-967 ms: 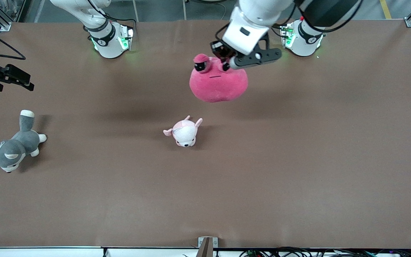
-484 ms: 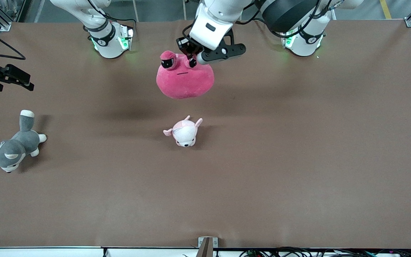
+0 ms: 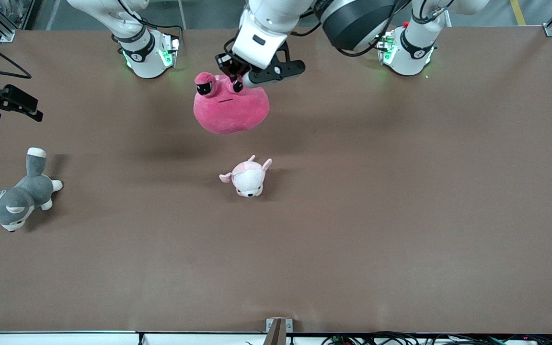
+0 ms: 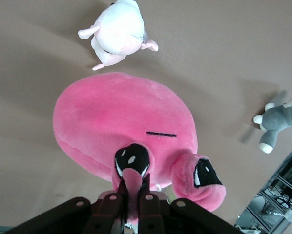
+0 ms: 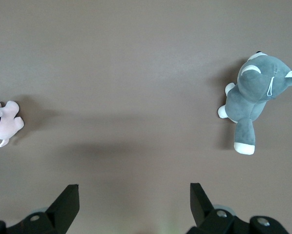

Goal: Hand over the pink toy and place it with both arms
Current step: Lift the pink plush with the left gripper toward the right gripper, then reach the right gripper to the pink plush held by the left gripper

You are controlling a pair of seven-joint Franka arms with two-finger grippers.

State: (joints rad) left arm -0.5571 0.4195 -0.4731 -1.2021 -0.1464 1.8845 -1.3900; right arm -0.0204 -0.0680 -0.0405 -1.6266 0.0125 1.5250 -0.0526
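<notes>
1. Hot-pink plush, the pink toy [image 3: 231, 109] hangs in the air over the table [image 3: 400, 191], between the two arm bases, clear of the surface.
2. Its eye stalks are uppermost and its rounded body hangs below; its face is turned toward the front camera, and its widest span runs along the table's length.
3. The left gripper [image 3: 235, 81] is clamped on one eye stalk; in the left wrist view the fingers [image 4: 117, 204] pinch the stalk just under the black eye.
4. The left arm [image 3: 352, 19] reaches from its base toward the right arm's end, wrist pointing down.
5. The right gripper [image 3: 10, 103] waits over the right arm's end of the table, jaws spread wide and empty.
6. A pale pink plush [image 3: 247, 178] lies on the table nearer the front camera than the toy.
7. A grey husky [image 3: 15, 196] lies on its side at the right arm's end.
</notes>
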